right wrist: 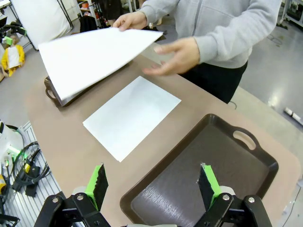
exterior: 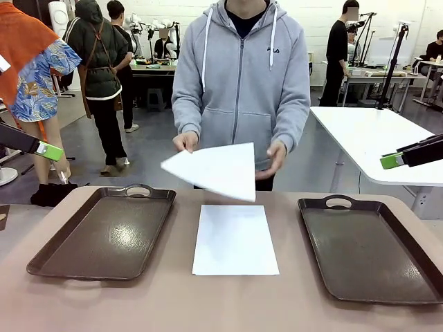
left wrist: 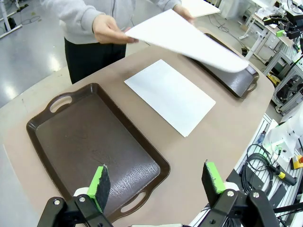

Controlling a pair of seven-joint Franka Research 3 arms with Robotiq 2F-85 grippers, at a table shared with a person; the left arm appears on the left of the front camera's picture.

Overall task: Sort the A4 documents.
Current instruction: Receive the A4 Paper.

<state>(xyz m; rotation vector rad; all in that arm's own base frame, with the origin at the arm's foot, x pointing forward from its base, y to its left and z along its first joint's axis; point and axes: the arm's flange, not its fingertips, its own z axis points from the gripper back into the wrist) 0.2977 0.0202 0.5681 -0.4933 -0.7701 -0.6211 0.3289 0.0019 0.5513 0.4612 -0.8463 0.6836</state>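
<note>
One white A4 document (exterior: pixel 235 239) (left wrist: pixel 169 95) (right wrist: pixel 131 115) lies flat on the table between two trays. A person in a grey hoodie holds a second white sheet (exterior: pixel 214 170) (left wrist: pixel 187 39) (right wrist: pixel 90 56) in one hand, tilted above the table's far middle. My left gripper (exterior: pixel 50 151) (left wrist: pixel 156 179) hangs open, high at the left edge, over the near end of the left tray. High at the right edge, my right gripper (exterior: pixel 391 160) (right wrist: pixel 152 180) is open above the near end of the right tray. Neither holds anything.
A dark brown handled tray (exterior: pixel 104 235) (left wrist: pixel 90 142) lies to the left of the flat sheet, another (exterior: pixel 370 249) (right wrist: pixel 208 175) to the right. The table (exterior: pixel 228 304) is tan with rounded edges. A white table (exterior: pixel 374 138) and other people stand behind.
</note>
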